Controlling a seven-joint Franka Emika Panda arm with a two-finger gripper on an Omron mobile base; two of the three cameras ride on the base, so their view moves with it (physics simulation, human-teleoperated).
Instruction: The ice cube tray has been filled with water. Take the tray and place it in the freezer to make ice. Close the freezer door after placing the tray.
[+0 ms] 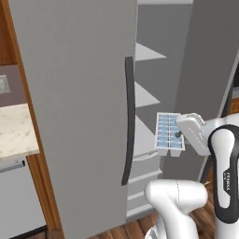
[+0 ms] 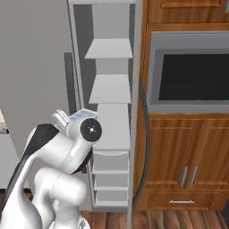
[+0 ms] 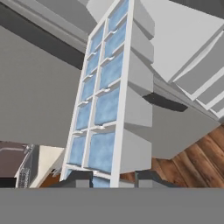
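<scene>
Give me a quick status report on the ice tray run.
Claw shut on ice cube tray, water in cells. Tray held at open freezer, not yet on a shelf. Freezer door open beside it; path looks clear.

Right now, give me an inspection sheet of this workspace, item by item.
Surface: white freezer shelf ahead, bare where visible.
Job's things: ice cube tray with water in its cells, carried level before the open freezer; freezer door swung open.
Clutter: nothing seen.
Grippers: gripper shut on the ice cube tray's near end.
Cables: nothing seen.
Surroundings: wooden cabinets, built-in oven, light countertop, wood floor.
</scene>
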